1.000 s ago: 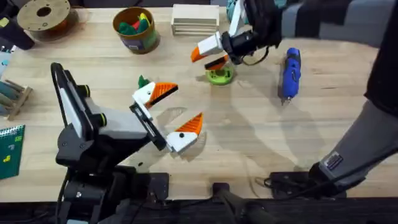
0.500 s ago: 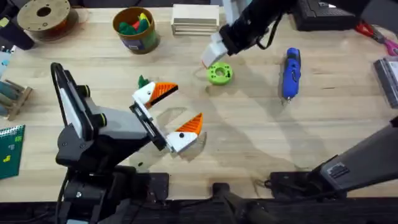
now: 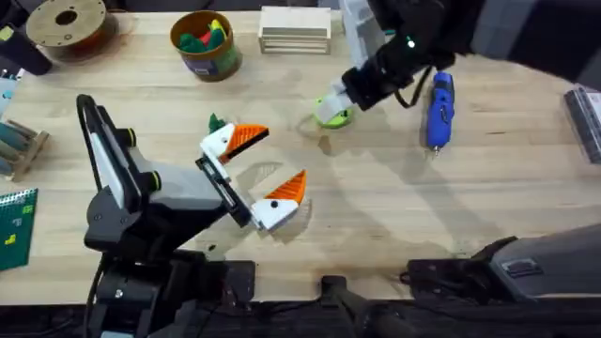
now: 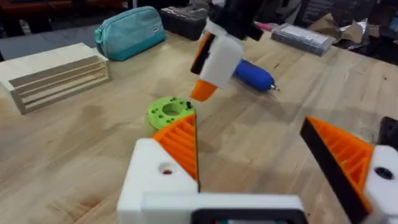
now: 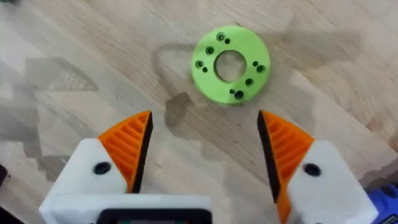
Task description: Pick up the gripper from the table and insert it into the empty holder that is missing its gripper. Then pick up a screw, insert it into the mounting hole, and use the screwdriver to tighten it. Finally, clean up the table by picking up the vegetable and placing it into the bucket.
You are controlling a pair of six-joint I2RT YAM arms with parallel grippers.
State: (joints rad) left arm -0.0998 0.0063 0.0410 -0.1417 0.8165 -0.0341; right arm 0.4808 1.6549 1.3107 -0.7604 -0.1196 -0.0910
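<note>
My right gripper (image 3: 334, 101) (image 5: 205, 134) hangs open just over a bright green disc (image 3: 329, 115) (image 5: 230, 62) with a centre hole and small dark holes. In the left wrist view the right gripper (image 4: 208, 68) points down at the disc (image 4: 170, 112). The blue screwdriver (image 3: 439, 109) (image 4: 252, 73) lies to the right of the disc. My left gripper (image 3: 272, 161) (image 4: 261, 155) rests open at mid-table, nothing between its orange tips. The dark green vegetable (image 3: 216, 122) lies just behind its far finger. The bucket (image 3: 205, 58) stands at the back, toys inside. The loose gripper, the holder and the screw are out of view.
A brown spool (image 3: 66, 23) sits at the back left and a slatted wooden box (image 3: 294, 28) (image 4: 53, 74) beside the bucket. A teal pouch (image 4: 130, 31) lies behind the box. A small wooden rack (image 3: 19, 145) and a green card (image 3: 14, 225) are at the left edge.
My right gripper has come forward and down from behind the green disc to just over it. The left arm has not moved.
</note>
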